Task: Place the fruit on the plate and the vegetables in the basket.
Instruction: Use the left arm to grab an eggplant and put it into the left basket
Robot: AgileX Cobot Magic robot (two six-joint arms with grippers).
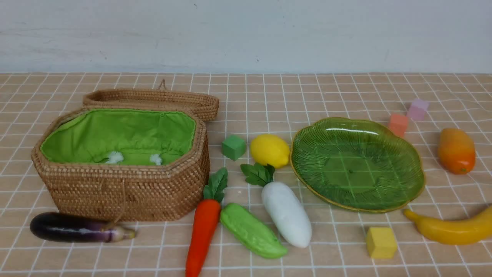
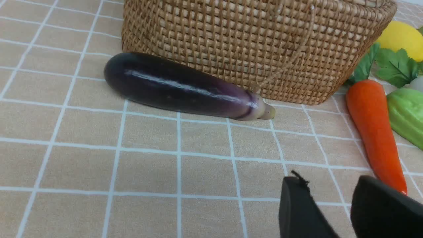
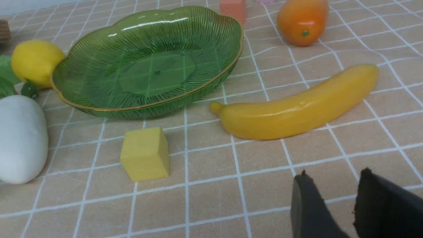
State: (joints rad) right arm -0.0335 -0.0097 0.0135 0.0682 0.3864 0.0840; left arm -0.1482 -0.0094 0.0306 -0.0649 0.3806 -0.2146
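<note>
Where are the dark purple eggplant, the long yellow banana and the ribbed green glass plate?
Dark purple eggplant (image 2: 185, 90), left wrist view, middle of its glossy body.
Long yellow banana (image 3: 297, 109), right wrist view, middle of its body.
Ribbed green glass plate (image 1: 355, 166), front view, bare centre.

Basket: tan woven wicker, coarse, matt. Its lining: bright green cloth, creased.
Plate: translucent green glass, ribbed, glossy, with a gold-tinted rim.
Eggplant: smooth, high gloss (one long white glare streak along it).
Banana: smooth, soft sheen, looks plastic.
Mango: similar sheen.
Radish: white, matt.
Cucumber: bumpy skin, slight shine.
Carrot: matt orange.
Yellow cube: matt, foam-like.
Tablecloth: matt cloth with a printed grid, rippled in places.
</note>
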